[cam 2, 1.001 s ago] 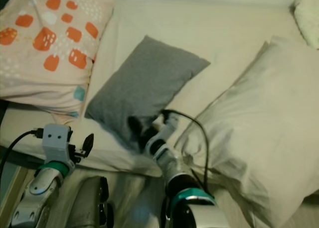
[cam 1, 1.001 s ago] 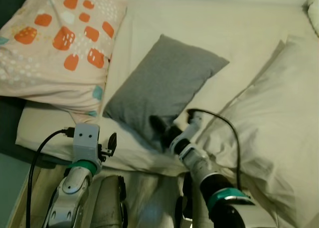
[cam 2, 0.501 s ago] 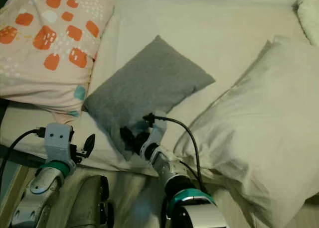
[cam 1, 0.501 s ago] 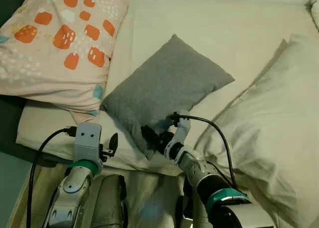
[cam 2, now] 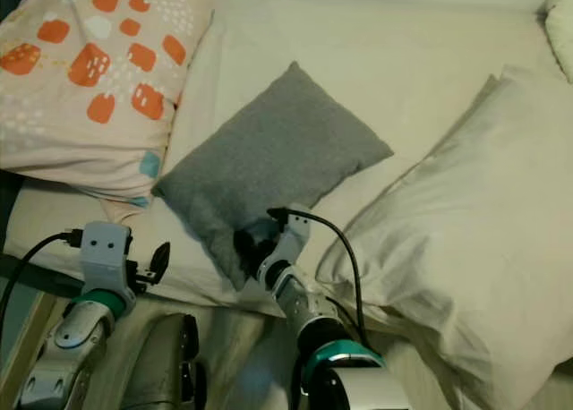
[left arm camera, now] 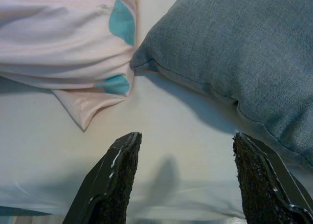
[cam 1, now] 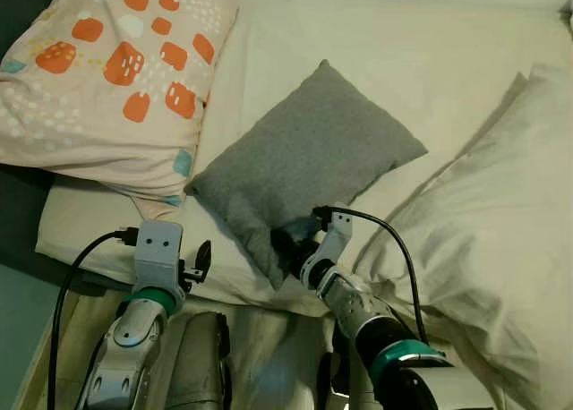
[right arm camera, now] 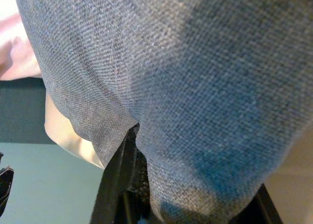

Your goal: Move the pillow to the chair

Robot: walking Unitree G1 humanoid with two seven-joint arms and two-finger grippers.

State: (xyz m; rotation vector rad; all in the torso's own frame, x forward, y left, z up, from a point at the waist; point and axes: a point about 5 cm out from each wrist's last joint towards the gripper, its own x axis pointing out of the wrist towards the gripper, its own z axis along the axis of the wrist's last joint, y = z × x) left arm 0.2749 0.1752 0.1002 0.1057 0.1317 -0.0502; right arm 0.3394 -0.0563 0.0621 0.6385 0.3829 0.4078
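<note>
Between right gripper (cam 1: 285, 249) jaws: gray pillow (cam 1: 309, 164) corner.

Right tool (cam 1: 285, 249) clamped on fabric; left tool (left arm camera: 183, 182) low, fingers spread.

At frame centre the right gripper (cam 2: 253, 246) pressed against the grey pillow's (cam 2: 273, 164) lower corner; a patterned pillow (cam 2: 89, 79) lay upper left.

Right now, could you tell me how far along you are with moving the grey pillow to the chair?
Early stage. Done: the right hand has closed on the near corner of the grey pillow, the fabric pinched between its fingers. In hand: the pillow lies on the bed, beside the patterned pillow, not yet carried. The left hand hangs open over the sheet. Left: lifting, carrying and placing it.
</note>
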